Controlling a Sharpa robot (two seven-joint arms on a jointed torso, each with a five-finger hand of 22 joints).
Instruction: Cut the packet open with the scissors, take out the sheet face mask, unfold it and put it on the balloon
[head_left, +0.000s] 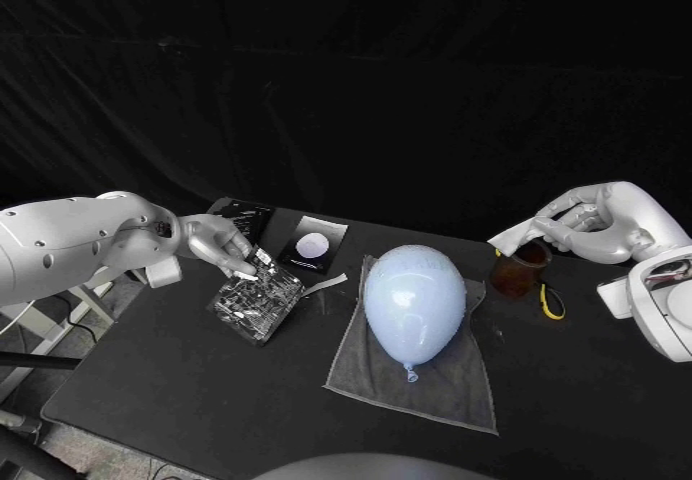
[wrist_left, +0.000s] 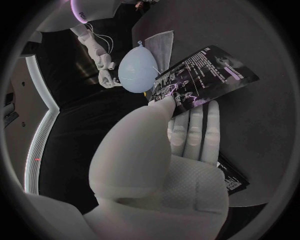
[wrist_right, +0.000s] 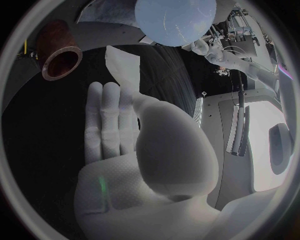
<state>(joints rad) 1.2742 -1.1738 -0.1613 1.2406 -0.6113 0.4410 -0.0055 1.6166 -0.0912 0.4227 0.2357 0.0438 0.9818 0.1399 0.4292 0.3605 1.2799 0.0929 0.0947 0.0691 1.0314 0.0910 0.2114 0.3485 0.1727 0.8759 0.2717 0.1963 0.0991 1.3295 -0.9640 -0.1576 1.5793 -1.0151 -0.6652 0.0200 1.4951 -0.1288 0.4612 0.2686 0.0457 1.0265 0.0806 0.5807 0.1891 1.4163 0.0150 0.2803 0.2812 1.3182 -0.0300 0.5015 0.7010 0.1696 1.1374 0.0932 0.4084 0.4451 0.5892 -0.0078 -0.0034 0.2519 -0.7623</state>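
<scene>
My right hand (head_left: 580, 226), at the frame's right, has thumb and fingers (wrist_right: 103, 115) pinched on a white folded strip (wrist_right: 123, 62). Whether it is the mask or a trimmed packet edge, I cannot tell. It hangs just above the brown cup (head_left: 522, 268), with the scissors (head_left: 551, 300) lying beside. My left hand (head_left: 216, 243), left of centre, clamps the black packet (head_left: 260, 297), thumb on top and fingers beneath, with a pale tab (head_left: 329, 285) at its edge. The balloon (head_left: 414, 300) lies mid-frame on the grey cloth (head_left: 433, 395). If the strip is waste, I should drop it in the cup. Then I should hold the packet steady and draw the mask out slowly, so it doesn't tear.
</scene>
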